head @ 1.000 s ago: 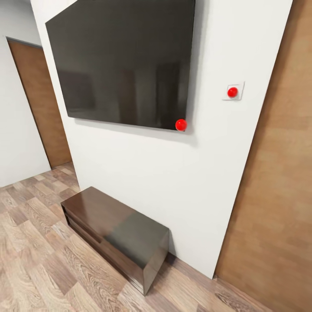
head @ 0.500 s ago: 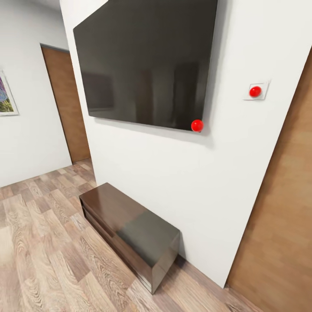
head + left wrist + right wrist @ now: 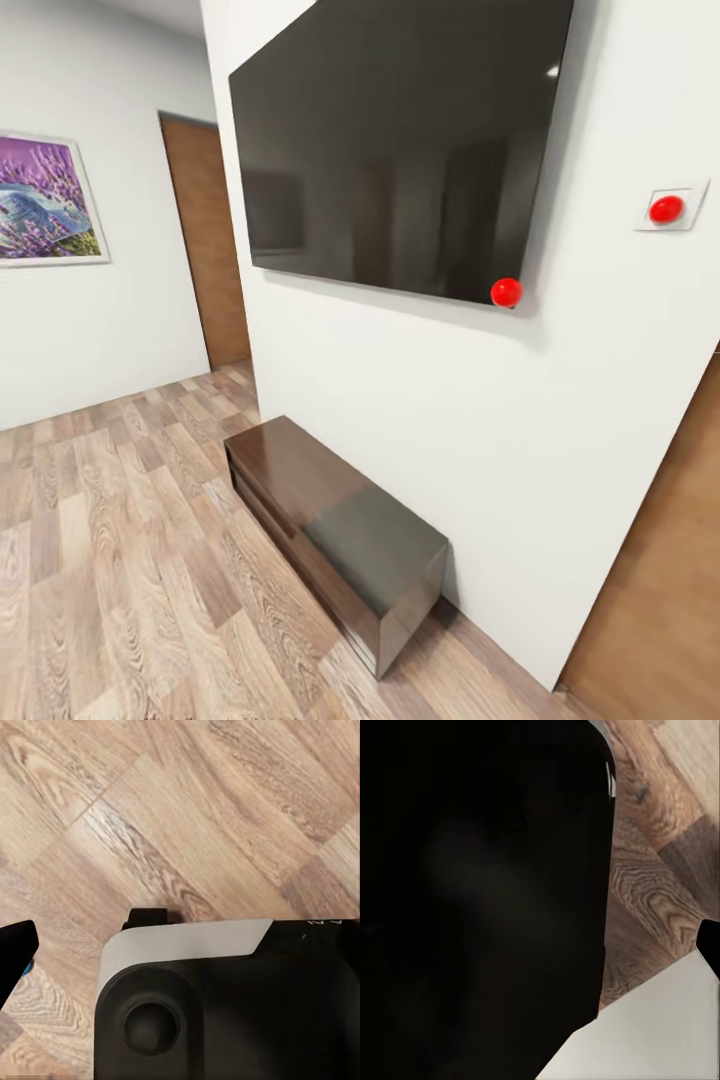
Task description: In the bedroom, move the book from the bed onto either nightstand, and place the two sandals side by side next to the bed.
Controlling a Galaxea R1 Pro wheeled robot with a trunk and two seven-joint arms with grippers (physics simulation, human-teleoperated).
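Note:
The book, the bed, the nightstands and the sandals are out of view. In the left wrist view my left gripper (image 3: 180,952) hangs over the wood-plank floor (image 3: 225,810) and my own grey-and-black base (image 3: 225,1012). One dark fingertip (image 3: 15,952) sits at one edge of that picture and a dark tip at the opposite edge, so the jaws stand wide apart and hold nothing. In the right wrist view my right gripper (image 3: 540,945) is beside a large black body part, with one fingertip (image 3: 711,945) at the picture's edge.
A long low dark bench (image 3: 330,520) stands against a white wall under a big black screen (image 3: 400,150). A wooden door (image 3: 205,250) is at the back left and another (image 3: 660,600) at the right. A purple painting (image 3: 45,200) hangs at left. Plank floor (image 3: 120,560) spreads in front.
The head camera has swung left, so the whole picture has slid to the right. The painting and more of the left wall and floor have come into view.

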